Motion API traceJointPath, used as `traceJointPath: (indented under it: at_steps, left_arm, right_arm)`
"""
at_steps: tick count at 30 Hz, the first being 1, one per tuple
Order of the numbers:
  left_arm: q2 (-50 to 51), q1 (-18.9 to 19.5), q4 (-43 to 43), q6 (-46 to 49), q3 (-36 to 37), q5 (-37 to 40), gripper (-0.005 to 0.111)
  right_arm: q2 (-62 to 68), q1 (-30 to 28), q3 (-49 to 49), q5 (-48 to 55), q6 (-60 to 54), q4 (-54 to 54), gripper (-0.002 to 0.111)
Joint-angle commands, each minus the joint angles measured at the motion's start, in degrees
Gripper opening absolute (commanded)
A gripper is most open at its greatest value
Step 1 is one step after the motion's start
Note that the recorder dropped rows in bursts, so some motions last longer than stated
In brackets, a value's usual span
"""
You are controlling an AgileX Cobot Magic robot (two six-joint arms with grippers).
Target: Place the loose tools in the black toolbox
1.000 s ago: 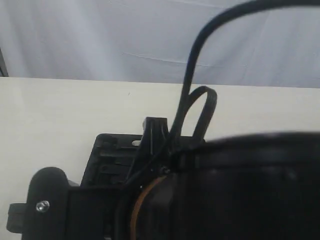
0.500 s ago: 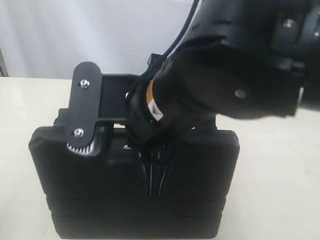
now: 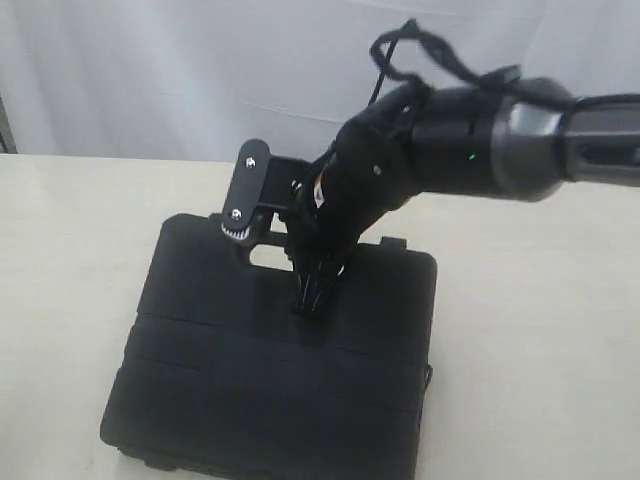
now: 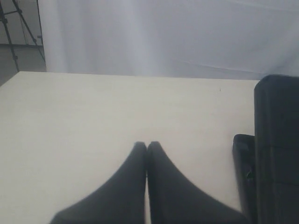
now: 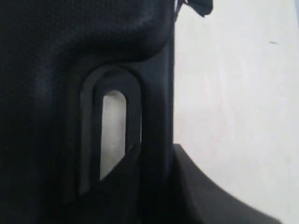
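Observation:
The black toolbox lies flat on the table with its lid still partly raised. My right gripper reaches in from the right to the box's far edge. In the right wrist view the right gripper is shut on the handle bar, with one finger through the handle cutout and the other outside the rim. My left gripper is shut on nothing above bare table, with the toolbox's edge off to one side. No loose tools are in view.
The cream table spreads around the box on all sides. A white curtain hangs behind its far edge. The right arm's thick forearm and its looped cable hang above the back of the box.
One second ago the right arm filled the exterior view. It has drawn away from the camera since, and the toolbox now shows under it with its lid still partly raised.

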Motion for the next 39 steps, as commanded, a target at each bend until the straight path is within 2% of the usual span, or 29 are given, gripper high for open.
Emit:
traceJointPath:
  at_steps: [1,5,7,11,14,19,26,35,39]
  left_arm:
    - [-0.2,-0.1,-0.1,-0.1,0.1,0.0,0.000]
    - [-0.2,-0.1,-0.1,-0.1,0.1,0.0,0.000]
    - [-0.2,-0.1,-0.1,-0.1,0.1,0.0,0.000]
    - [-0.2,-0.1,-0.1,-0.1,0.1,0.0,0.000]
    - [-0.2,-0.1,-0.1,-0.1,0.1,0.0,0.000]
    - [-0.2,-0.1,-0.1,-0.1,0.1,0.0,0.000]
    - [-0.2,-0.1,-0.1,-0.1,0.1,0.0,0.000]
    - [-0.2,-0.1,-0.1,-0.1,0.1,0.0,0.000]
    - [-0.2,-0.1,-0.1,-0.1,0.1,0.0,0.000]
  right_arm:
    - [6.3,-1.7,0.3,-5.6,1.6,1.3,0.000]
    - [9.1,-2.5,-0.3,-5.2,2.5,1.0,0.004]
    - [9.3,-2.6,-0.3,-5.2,2.5,0.9,0.016]
    - [9.0,-2.6,-0.3,-5.4,2.5,0.4,0.049]
    - [8.6,-2.6,-0.8,-5.1,3.8,0.3,0.061]
    - [7.5,-2.6,-3.4,-3.2,6.3,0.3,0.061]
    - [7.6,-2.6,-9.5,5.5,8.6,0.3,0.061]
    - [8.3,-3.4,-9.6,15.5,11.0,0.8,0.061]
    - [8.0,-4.6,-9.6,15.9,11.1,3.6,0.061]
